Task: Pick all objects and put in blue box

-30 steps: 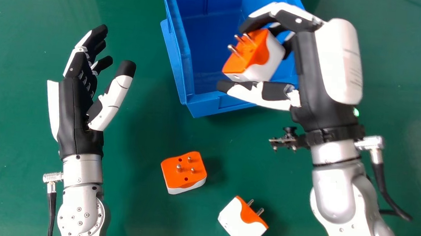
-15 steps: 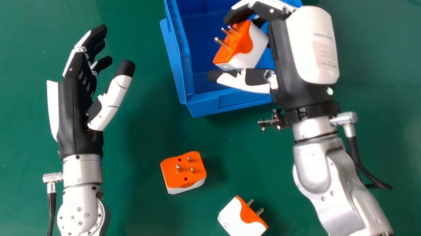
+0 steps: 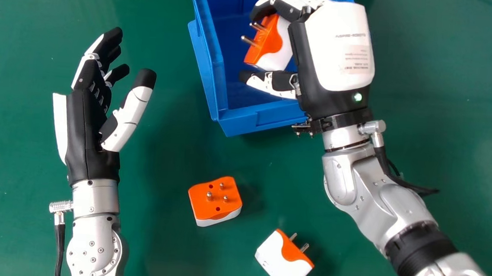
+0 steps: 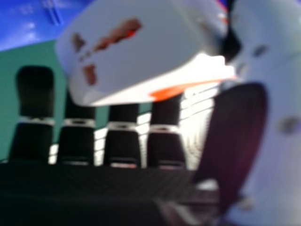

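Observation:
Above the blue box (image 3: 238, 119), my right hand (image 3: 337, 45) is curled round an orange and white plug adapter (image 3: 280, 45), its pins facing left in the head view. In the right hand view the adapter's white body (image 4: 141, 52) lies across the fingers of my right hand (image 4: 122, 146), with the thumb beside it. A second adapter (image 3: 214, 200) rests on the green table, pins up. A third adapter (image 3: 284, 262) lies tilted on the table, nearer the bottom edge. At the left, my left hand (image 3: 91, 123) is held over the table, fingers relaxed and open.
The green table (image 3: 156, 244) surrounds the box and adapters. The box's left wall (image 3: 208, 53) stands between my two hands. My right forearm (image 3: 368, 181) crosses the lower right of the head view.
My right hand has moved left and slightly up in the head view, carrying the adapter farther over the box. The left hand has barely shifted, and both adapters on the table stay put.

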`<move>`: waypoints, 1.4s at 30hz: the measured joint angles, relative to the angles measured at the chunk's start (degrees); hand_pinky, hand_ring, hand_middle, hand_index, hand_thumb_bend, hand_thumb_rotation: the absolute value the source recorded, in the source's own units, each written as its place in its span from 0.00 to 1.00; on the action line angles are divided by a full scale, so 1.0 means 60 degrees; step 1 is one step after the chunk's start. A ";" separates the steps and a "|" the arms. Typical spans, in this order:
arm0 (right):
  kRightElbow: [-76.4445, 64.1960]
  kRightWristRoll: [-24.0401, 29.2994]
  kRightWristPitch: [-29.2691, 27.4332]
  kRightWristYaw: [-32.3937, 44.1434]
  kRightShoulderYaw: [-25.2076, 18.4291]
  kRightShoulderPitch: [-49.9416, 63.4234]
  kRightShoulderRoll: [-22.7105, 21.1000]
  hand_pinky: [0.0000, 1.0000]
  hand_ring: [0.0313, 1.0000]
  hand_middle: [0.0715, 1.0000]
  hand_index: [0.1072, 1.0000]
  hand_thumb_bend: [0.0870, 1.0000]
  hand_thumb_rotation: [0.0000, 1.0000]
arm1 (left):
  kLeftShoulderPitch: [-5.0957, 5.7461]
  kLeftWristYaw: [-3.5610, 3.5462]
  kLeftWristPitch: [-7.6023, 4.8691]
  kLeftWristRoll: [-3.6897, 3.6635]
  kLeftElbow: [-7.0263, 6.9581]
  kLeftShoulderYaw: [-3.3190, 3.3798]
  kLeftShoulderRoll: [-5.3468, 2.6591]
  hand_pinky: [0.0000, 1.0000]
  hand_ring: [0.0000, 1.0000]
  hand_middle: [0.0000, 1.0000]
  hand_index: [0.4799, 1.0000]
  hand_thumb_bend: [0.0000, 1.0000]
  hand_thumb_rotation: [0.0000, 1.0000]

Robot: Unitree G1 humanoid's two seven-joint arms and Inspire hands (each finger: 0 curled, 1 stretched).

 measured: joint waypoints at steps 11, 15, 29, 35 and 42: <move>0.1673 0.0021 -0.0360 -0.0393 0.0652 -0.0795 0.0008 0.35 0.44 0.46 0.44 0.45 0.00 | -0.0080 0.0116 -0.0001 0.0018 0.0000 0.0000 -0.0007 0.81 0.88 0.87 0.62 0.78 0.54; 0.1816 0.0019 -0.0333 -0.0396 0.0866 -0.0803 0.0009 0.35 0.44 0.46 0.44 0.45 0.00 | -0.0082 0.0103 -0.0001 0.0013 0.0002 -0.0001 -0.0007 0.81 0.88 0.88 0.62 0.79 0.54; 0.1911 0.0057 -0.0097 -0.0204 0.1175 -0.0803 -0.0005 0.34 0.45 0.49 0.44 0.45 0.00 | -0.0106 0.0157 -0.0003 0.0031 0.0021 -0.0016 -0.0011 0.81 0.88 0.87 0.62 0.78 0.54; 0.1812 0.0086 0.0486 0.0003 0.1226 -0.0807 0.0048 0.34 0.45 0.49 0.45 0.45 0.00 | -0.0107 0.0158 -0.0004 0.0029 0.0021 -0.0017 -0.0010 0.81 0.88 0.87 0.62 0.78 0.54; 0.1524 0.0040 0.0985 0.0174 0.1399 -0.0784 0.0030 0.58 0.70 0.74 0.67 0.56 0.01 | -0.0107 0.0135 -0.0003 0.0026 0.0020 -0.0017 -0.0011 0.81 0.88 0.88 0.62 0.77 0.54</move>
